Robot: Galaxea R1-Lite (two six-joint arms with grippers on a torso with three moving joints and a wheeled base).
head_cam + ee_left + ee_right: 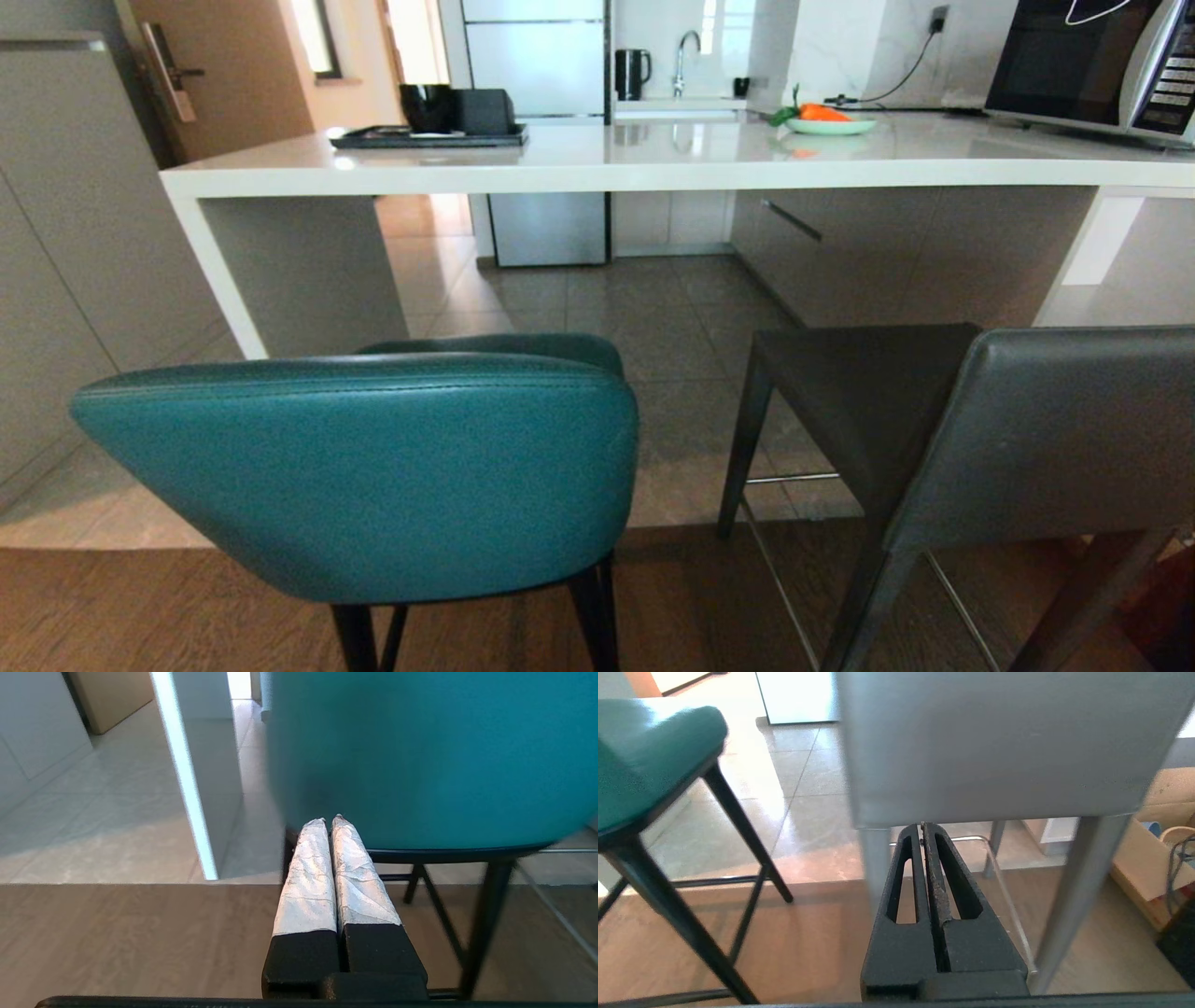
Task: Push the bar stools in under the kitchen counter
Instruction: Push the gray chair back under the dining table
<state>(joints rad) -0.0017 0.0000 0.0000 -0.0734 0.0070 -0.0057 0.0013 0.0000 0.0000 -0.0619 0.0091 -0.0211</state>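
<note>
1. teal stool with rounded padded back and thin black legs (pixel 373 467): head view, about 7 o'clock, closest to the camera. back faces the camera; seat front lies short of the worktop edge, not under it.
2. dark grey leather stool with rectangular back and chrome footrest (pixel 1027 439): head view, about 4 o'clock, just beside the teal stool with a gap of floor between. also standing out from the worktop.
3. long glossy white-grey stone worktop with thick edge (pixel 653 168): spans the 12 o'clock band; grey slab side panel (pixel 308 271) drops at 10 o'clock.
4. on the worktop: black tray with dark cups (pixel 429 135) at 11 o'clock, pale plate with an orange carrot (pixel 826 121) at 1 o'clock, microwave (pixel 1092 61) at 2 o'clock.
5. left gripper (pixel 329 820): white-wrapped fingers pressed together, empty, tips at the teal back's lower edge; contact cannot be told.
6. right gripper (pixel 923 826): black fingers together, empty, tips at the grey back's bottom edge; contact cannot be told.
</note>
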